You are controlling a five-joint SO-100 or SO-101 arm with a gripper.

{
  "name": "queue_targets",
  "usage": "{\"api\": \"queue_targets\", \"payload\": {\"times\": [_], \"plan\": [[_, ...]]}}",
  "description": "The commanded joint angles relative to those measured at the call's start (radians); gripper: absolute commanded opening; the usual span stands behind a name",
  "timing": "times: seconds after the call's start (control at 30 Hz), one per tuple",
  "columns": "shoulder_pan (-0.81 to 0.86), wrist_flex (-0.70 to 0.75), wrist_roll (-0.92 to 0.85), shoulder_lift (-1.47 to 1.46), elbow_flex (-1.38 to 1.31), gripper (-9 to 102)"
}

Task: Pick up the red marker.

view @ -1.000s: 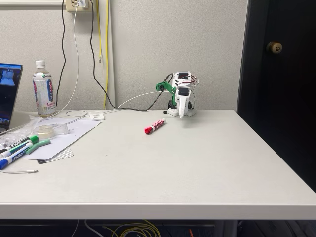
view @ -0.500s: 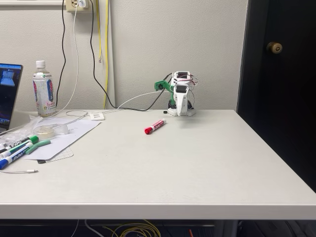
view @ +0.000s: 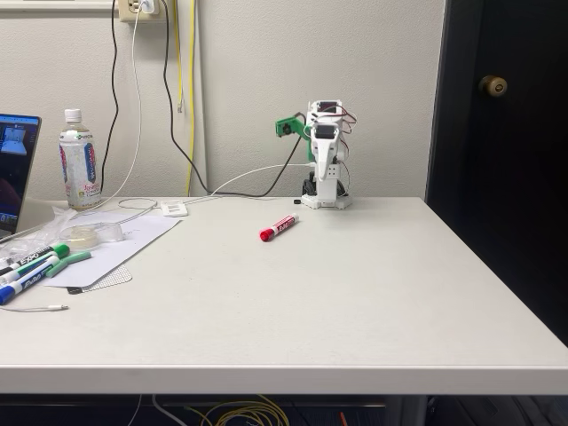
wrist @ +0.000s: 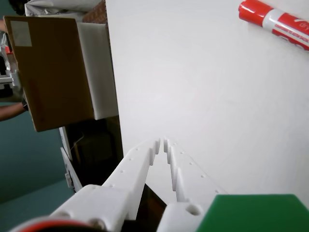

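While the gripper (wrist: 161, 141) sat pressed together, well apart from the red marker (view: 278, 227) lying on the table (view: 355, 293), it looked light, stiff, kinda slick, so mid-barrel seemed the best grab.

A bottle (view: 80, 161) stands at the table's (view: 355, 293) far left beside a laptop (view: 16, 169). Nearer, green and blue markers (view: 35, 266) lie on paper (view: 124, 241). Cables (view: 169, 106) hang down the wall. In the wrist view, a cardboard box (wrist: 50, 72) sits past the table edge.
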Motion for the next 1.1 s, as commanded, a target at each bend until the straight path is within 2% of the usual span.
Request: {"api": "queue_targets", "payload": {"times": [0.0, 0.27, 0.47, 0.67, 1.07], "plan": [[0.006, -0.017, -0.051, -0.037, -0.083, 1], [0.015, -0.052, -0.357, -0.069, -0.087, 1], [0.028, 0.051, -0.723, -0.126, -0.146, 1], [0.092, 0.282, -0.992, -0.351, -0.417, 0], [0.215, 0.291, -1.371, -0.397, -0.394, 0]]}}
